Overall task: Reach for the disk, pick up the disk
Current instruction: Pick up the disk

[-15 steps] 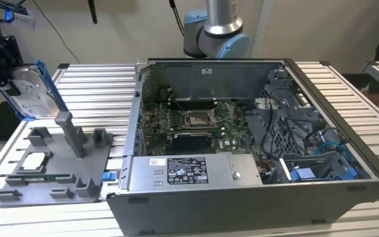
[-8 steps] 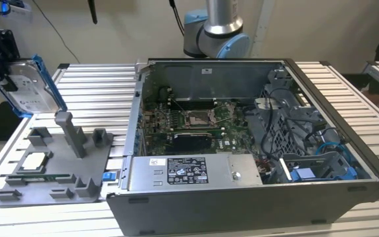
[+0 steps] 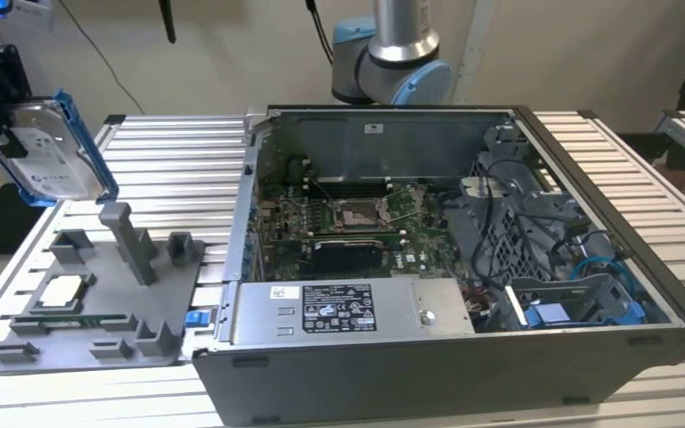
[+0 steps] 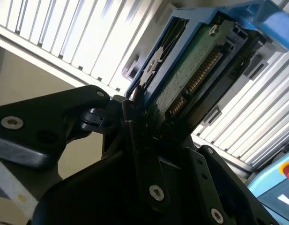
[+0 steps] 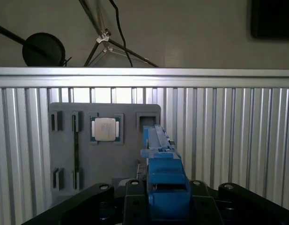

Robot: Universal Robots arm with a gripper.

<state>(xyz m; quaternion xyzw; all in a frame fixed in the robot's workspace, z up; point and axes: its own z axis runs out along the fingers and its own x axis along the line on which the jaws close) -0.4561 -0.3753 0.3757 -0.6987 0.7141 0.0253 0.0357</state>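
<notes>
The gripper (image 3: 7, 134) is pressed together on the disk (image 3: 54, 143) and pinches it by its flat faces. In the exterior view the disk is held upright in the air at the exterior view's left. It is above the slatted table (image 3: 176, 152) and apart from the grey fixture plate (image 3: 104, 294) below it. Its white label faces the camera, and the blue bracket runs along its edge.

In the second wrist view a black finger (image 4: 137, 136) lies against the disk (image 4: 196, 70), whose green circuit board and row of contacts are turned to the camera. In the first wrist view the disk (image 5: 165, 173) is seen from its edge, between the black parts of the gripper (image 5: 165, 192), and the plate (image 5: 74, 140) with a small square chip (image 5: 106, 129) lies behind it.

The gripper body is cut off by the left border of the exterior view. The finger on the far face of the disk is hidden behind the disk in the second wrist view. The print on the label is too small to make out. The open computer case (image 3: 438, 383) stands well apart, at the exterior view's right.
</notes>
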